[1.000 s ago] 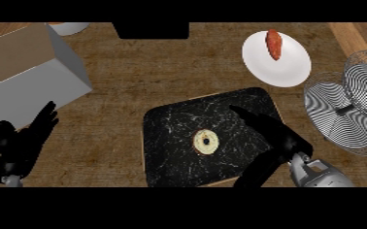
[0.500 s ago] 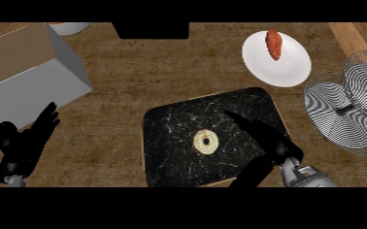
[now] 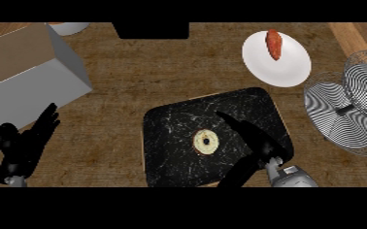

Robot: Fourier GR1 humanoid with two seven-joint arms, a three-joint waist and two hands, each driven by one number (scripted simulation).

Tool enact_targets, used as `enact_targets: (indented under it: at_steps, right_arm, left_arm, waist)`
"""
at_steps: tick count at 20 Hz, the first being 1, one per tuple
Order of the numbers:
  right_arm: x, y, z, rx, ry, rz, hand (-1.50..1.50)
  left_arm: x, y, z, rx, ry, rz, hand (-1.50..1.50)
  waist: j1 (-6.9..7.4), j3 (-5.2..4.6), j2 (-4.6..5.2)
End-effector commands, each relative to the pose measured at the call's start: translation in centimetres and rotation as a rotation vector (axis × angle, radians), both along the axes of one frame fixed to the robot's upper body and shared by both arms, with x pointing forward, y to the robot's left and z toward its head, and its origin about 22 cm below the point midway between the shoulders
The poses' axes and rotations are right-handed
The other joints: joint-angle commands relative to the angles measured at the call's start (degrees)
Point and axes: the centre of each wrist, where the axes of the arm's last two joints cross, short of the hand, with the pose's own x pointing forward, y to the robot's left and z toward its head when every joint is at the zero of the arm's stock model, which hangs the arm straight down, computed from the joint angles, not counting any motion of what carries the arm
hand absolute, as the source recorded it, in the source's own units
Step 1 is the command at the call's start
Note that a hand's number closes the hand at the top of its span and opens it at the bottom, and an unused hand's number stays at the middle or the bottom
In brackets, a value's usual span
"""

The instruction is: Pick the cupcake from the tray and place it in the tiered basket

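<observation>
The cupcake [image 3: 206, 142], pale and round with a dark centre, sits in the middle of the black marbled tray [image 3: 179, 121]. My right hand [image 3: 257, 144] hovers over the tray just right of the cupcake, fingers straight and pointing up-left, thumb spread low; it does not touch the cupcake. The wire tiered basket [image 3: 342, 107] stands at the right edge, partly cut off. My left hand [image 3: 25, 143] rests open at the lower left, fingers up.
A white plate [image 3: 276, 59] with a reddish food piece [image 3: 274, 44] lies behind the tray. A grey and brown box [image 3: 32, 73] fills the left. A dark object [image 3: 152, 29] sits at the back centre, a wooden piece [image 3: 349, 36] at the back right.
My right hand has slid slightly left and down toward the cupcake. The left hand and the cupcake have not moved.
</observation>
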Motion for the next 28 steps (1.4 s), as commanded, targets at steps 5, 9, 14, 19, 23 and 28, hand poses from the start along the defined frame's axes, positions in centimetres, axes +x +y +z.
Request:
enact_targets:
  at_steps: [5, 9, 14, 19, 23, 28]
  right_arm:
    - [-1.0, 2.5, -2.7, 0.012, 0.017, -0.009, -1.5]
    - [0.3, 4.1, -3.6, 0.009, 0.022, -0.006, -1.5]
    - [0.0, 4.9, -3.3, 0.01, 0.043, 0.033, -1.5]
    - [-0.6, 6.3, -4.2, 0.039, 0.047, 0.071, 1.5]
    - [-0.1, 6.0, -4.0, 0.097, -0.107, 0.053, 1.5]
    - [-2.8, 5.1, -4.7, 0.116, -0.168, -0.04, 1.5]
  left_arm:
    - [-0.4, 0.6, 0.1, -0.019, 0.013, 0.003, 0.0]
    - [-0.2, -0.3, -0.6, -0.011, -0.01, -0.01, 0.0]
    - [0.0, 0.0, 0.6, -0.01, 0.0, 0.008, 0.0]
    - [-1.2, -0.6, 1.6, 0.003, -0.014, -0.013, 0.0]
    - [0.1, -0.9, 0.1, 0.005, 0.0, -0.005, 0.0]
    - [0.2, -0.7, 0.2, -0.018, -0.001, 0.0, 0.0]
  waist:
    - [0.0, 0.0, 0.01]
    - [0.11, 0.0, 0.06]
    - [0.17, 0.01, 0.05]
    - [0.72, 0.05, 0.0]
    - [0.15, 0.01, 0.08]
    - [-0.22, 0.0, 0.0]
